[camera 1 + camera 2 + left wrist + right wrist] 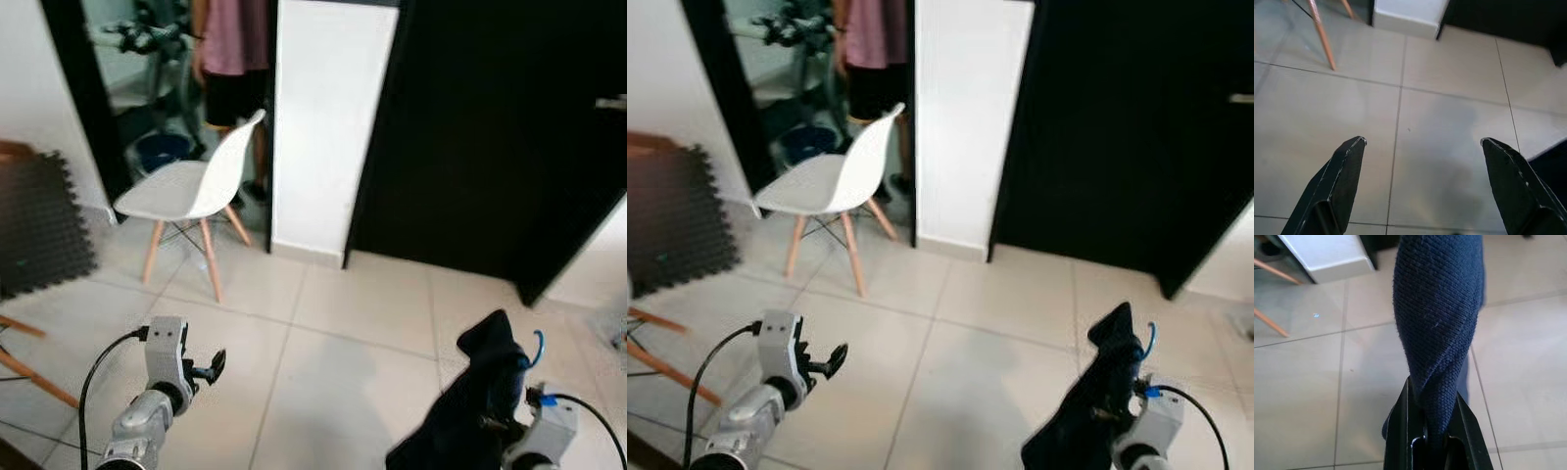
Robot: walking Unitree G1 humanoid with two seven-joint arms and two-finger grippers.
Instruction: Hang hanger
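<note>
A dark navy garment (478,392) hangs low at the right over the tiled floor, with a blue hanger hook (537,349) sticking out beside its top. My right gripper (1433,404) is shut on the garment (1440,308), its two black fingers pinching the knitted cloth. The hanger's body is hidden inside the cloth. My left gripper (210,367) is held low at the left, open, with bare floor tiles between its fingers (1347,166).
A white chair (191,186) with wooden legs stands ahead on the left by a doorway, where a person (233,59) stands. A white wall pillar (328,127) and a black door (500,137) lie ahead. A dark foam mat (39,225) leans at far left.
</note>
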